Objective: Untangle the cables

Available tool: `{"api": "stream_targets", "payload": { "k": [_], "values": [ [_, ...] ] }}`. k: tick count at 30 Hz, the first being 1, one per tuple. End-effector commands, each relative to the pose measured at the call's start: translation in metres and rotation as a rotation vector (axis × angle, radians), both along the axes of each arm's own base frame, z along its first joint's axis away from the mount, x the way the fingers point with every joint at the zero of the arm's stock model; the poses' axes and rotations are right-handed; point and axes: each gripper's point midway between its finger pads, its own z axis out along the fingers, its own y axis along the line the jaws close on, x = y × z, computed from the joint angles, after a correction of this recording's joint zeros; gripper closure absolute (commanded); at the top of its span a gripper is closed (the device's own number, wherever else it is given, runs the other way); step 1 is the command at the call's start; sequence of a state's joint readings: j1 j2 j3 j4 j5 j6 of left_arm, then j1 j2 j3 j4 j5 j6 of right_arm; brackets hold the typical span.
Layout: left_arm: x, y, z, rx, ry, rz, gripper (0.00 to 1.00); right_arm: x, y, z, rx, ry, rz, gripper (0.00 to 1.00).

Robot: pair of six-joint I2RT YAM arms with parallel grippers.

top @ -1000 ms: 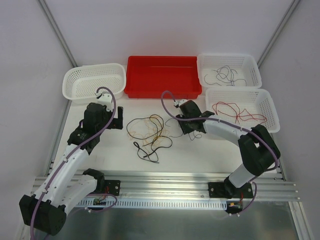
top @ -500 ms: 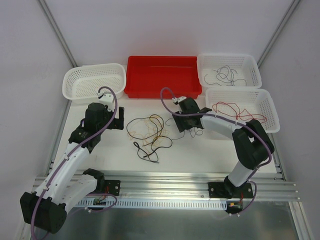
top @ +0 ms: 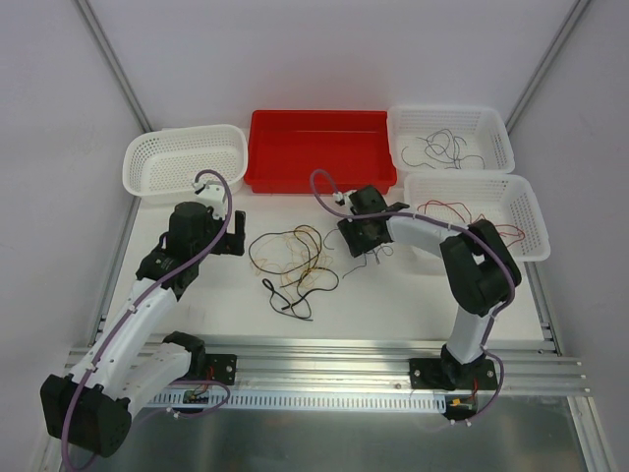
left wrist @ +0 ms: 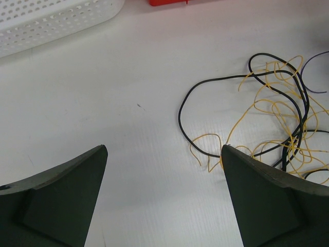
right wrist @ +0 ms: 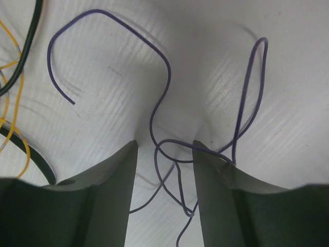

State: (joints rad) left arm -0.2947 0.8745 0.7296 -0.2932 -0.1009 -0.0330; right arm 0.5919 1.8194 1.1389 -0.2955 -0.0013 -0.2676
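A tangle of black and yellow cables [top: 295, 258] lies on the white table between the arms. In the left wrist view the black cable [left wrist: 221, 80] loops through the yellow one [left wrist: 277, 103]. My left gripper [top: 232, 234] is open and empty, just left of the tangle; its right fingertip [left wrist: 241, 170] sits beside the yellow strands. My right gripper [top: 360, 238] is open and low on the table, right of the tangle. In the right wrist view its jaws [right wrist: 164, 146] straddle loops of a loose dark purple cable [right wrist: 169, 77] without pinching them.
A red bin [top: 319, 182] stands at the back centre and a white basket [top: 147, 182] at the back left. Two white baskets stand at the right: the far one [top: 496, 123] holds dark cables, the near one [top: 531, 211] holds red cables [top: 462, 211].
My right gripper has moved down slightly over the purple cable. The left arm has barely moved.
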Motion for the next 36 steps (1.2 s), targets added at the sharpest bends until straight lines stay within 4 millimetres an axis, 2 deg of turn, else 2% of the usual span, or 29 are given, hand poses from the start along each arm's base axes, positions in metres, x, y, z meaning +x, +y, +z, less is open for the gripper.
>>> {"api": "stream_targets", "payload": {
  "k": [1, 4, 5, 8, 10, 13, 16, 17, 19, 20, 22, 24, 25, 27, 28, 29, 30, 31, 32, 33, 34, 35, 36],
  "values": [
    [0.000, -0.005, 0.001, -0.005, -0.003, -0.033, 0.05, -0.001, 0.003, 0.001, 0.009, 0.032, 0.038, 0.51],
    [0.001, -0.006, 0.001, -0.007, -0.003, -0.035, 0.05, -0.005, 0.003, -0.002, 0.003, 0.044, 0.053, 0.62],
    [0.001, -0.006, 0.001, -0.007, -0.004, -0.035, 0.05, -0.006, 0.002, -0.001, 0.005, 0.045, 0.055, 0.74],
    [0.001, -0.006, 0.001, -0.008, -0.001, -0.036, 0.05, -0.007, 0.003, 0.012, 0.027, 0.019, 0.068, 0.93],
    [0.001, -0.006, 0.001, -0.008, -0.001, -0.038, 0.05, -0.008, 0.002, 0.020, 0.031, 0.003, 0.074, 0.98],
    [0.001, -0.007, 0.000, -0.009, 0.003, -0.038, 0.05, -0.005, 0.000, 0.048, 0.040, -0.051, 0.083, 0.99],
    [0.001, -0.007, 0.001, -0.011, 0.000, -0.040, 0.05, 0.002, -0.002, 0.091, 0.058, -0.140, 0.084, 0.99],
    [0.001, -0.007, 0.001, -0.011, 0.000, -0.040, 0.05, 0.005, -0.004, 0.113, 0.068, -0.195, 0.085, 0.99],
    [0.001, -0.007, 0.001, -0.009, 0.000, -0.039, 0.05, 0.011, -0.004, 0.145, 0.092, -0.259, 0.089, 0.99],
    [0.001, -0.007, 0.001, -0.011, 0.002, -0.041, 0.05, 0.016, -0.010, 0.157, 0.072, -0.299, 0.067, 0.99],
    [0.001, -0.007, 0.000, -0.011, 0.002, -0.041, 0.05, 0.025, -0.016, 0.200, 0.091, -0.395, 0.053, 0.99],
    [0.001, -0.008, 0.001, -0.013, -0.001, -0.042, 0.05, 0.037, -0.030, 0.231, 0.087, -0.465, 0.001, 0.99],
    [0.001, -0.008, 0.002, -0.013, -0.002, -0.042, 0.05, 0.046, -0.034, 0.261, 0.111, -0.526, -0.031, 0.99],
    [0.000, -0.007, 0.001, -0.012, -0.003, -0.041, 0.05, 0.062, -0.057, 0.285, 0.103, -0.582, -0.111, 0.99],
    [0.000, -0.007, 0.001, -0.013, -0.003, -0.039, 0.04, 0.073, -0.064, 0.304, 0.112, -0.625, -0.153, 0.99],
    [0.000, -0.006, 0.001, -0.011, -0.002, -0.033, 0.04, 0.083, -0.081, 0.313, 0.108, -0.652, -0.205, 0.99],
    [0.001, -0.005, 0.003, -0.011, -0.008, -0.027, 0.03, 0.093, -0.089, 0.323, 0.122, -0.684, -0.243, 0.99],
    [0.001, -0.004, 0.002, -0.008, -0.008, -0.021, 0.03, 0.104, -0.096, 0.324, 0.126, -0.692, -0.279, 0.99],
    [0.001, -0.003, 0.002, -0.008, -0.008, -0.012, 0.02, 0.115, -0.116, 0.332, 0.145, -0.716, -0.354, 0.99],
    [0.001, -0.001, 0.002, -0.005, -0.009, 0.000, 0.01, 0.127, -0.125, 0.340, 0.165, -0.752, -0.393, 0.99],
    [0.001, 0.000, 0.003, -0.007, -0.014, 0.008, 0.01, 0.139, -0.132, 0.333, 0.171, -0.747, -0.421, 0.99],
    [0.001, 0.001, 0.002, -0.005, -0.012, 0.012, 0.01, 0.149, -0.151, 0.332, 0.185, -0.754, -0.483, 0.99],
    [0.001, 0.002, 0.004, -0.004, -0.017, 0.020, 0.01, 0.160, -0.159, 0.337, 0.204, -0.779, -0.511, 0.99]
  ]
}}
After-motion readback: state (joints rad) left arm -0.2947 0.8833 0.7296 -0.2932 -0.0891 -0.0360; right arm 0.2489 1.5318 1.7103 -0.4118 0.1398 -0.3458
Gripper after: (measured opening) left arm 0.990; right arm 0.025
